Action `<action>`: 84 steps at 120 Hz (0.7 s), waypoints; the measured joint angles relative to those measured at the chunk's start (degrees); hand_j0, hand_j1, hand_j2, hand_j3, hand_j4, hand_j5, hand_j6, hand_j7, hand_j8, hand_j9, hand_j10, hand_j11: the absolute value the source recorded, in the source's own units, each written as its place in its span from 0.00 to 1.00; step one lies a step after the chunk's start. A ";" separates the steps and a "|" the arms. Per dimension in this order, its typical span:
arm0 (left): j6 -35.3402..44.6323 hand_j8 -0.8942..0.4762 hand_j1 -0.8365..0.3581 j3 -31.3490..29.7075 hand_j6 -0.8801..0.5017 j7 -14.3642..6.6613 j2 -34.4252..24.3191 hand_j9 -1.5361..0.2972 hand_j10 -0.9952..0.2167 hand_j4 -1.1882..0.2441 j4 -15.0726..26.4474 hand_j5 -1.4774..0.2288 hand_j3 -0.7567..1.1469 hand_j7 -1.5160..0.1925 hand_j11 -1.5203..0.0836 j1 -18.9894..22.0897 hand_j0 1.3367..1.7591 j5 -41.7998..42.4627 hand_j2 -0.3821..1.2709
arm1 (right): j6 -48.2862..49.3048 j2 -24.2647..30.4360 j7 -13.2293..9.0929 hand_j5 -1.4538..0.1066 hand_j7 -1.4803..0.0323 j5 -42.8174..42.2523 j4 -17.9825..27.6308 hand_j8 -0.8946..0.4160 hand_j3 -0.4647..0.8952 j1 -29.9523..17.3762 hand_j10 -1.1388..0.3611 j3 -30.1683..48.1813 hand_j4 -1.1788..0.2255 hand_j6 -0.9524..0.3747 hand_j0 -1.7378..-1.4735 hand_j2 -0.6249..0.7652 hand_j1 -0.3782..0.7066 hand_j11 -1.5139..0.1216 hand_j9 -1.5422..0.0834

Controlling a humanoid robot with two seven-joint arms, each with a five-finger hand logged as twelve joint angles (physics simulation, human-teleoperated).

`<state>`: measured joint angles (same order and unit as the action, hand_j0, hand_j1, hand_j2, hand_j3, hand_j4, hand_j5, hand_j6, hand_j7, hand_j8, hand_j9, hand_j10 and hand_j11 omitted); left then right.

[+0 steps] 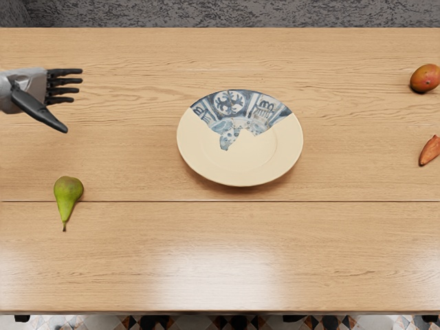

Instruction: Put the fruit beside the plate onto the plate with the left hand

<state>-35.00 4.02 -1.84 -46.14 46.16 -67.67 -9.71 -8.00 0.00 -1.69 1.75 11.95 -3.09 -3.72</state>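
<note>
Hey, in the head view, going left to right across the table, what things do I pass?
First the pear → plate → then, at the right edge, a reddish fruit and an orange item share one column, so their order is unclear.

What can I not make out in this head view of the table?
1. Left arm, head view: cut off by the left picture edge; only the grey and black left hand shows, fingers spread, empty.
2. Right hand: outside the picture.
3. Orange pointed object at the right edge: partly cut off, so its kind is unclear.
</note>
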 joint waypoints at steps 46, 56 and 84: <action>-0.01 0.65 0.99 3.64 0.64 0.11 0.00 0.84 0.82 0.83 1.80 0.87 0.40 0.89 0.95 -0.52 0.76 -19.46 0.23 | 0.00 0.00 -0.12 0.91 0.95 0.09 -0.41 0.66 0.34 -0.15 0.74 0.10 0.82 0.70 0.30 0.45 0.06 0.90 0.93; -0.01 0.65 0.99 6.67 0.63 0.19 0.08 0.84 0.82 0.83 4.47 0.87 0.40 0.89 0.95 -0.53 0.76 -29.19 0.23 | 0.00 0.00 -0.13 0.91 0.95 0.10 -0.43 0.66 0.34 -0.15 0.74 0.11 0.82 0.70 0.30 0.45 0.06 0.90 0.93; -0.01 0.65 0.99 4.35 0.63 1.54 -5.27 0.84 0.82 0.83 16.17 0.87 0.40 0.89 0.95 -6.99 0.76 -46.33 0.23 | 0.00 0.00 -0.13 0.91 0.95 0.10 -0.45 0.66 0.34 -0.16 0.74 0.10 0.82 0.70 0.30 0.45 0.06 0.90 0.93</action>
<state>-35.01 8.37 -0.30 -51.41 62.33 -74.66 -56.03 -8.00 0.00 -1.82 1.84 11.50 -3.25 -3.61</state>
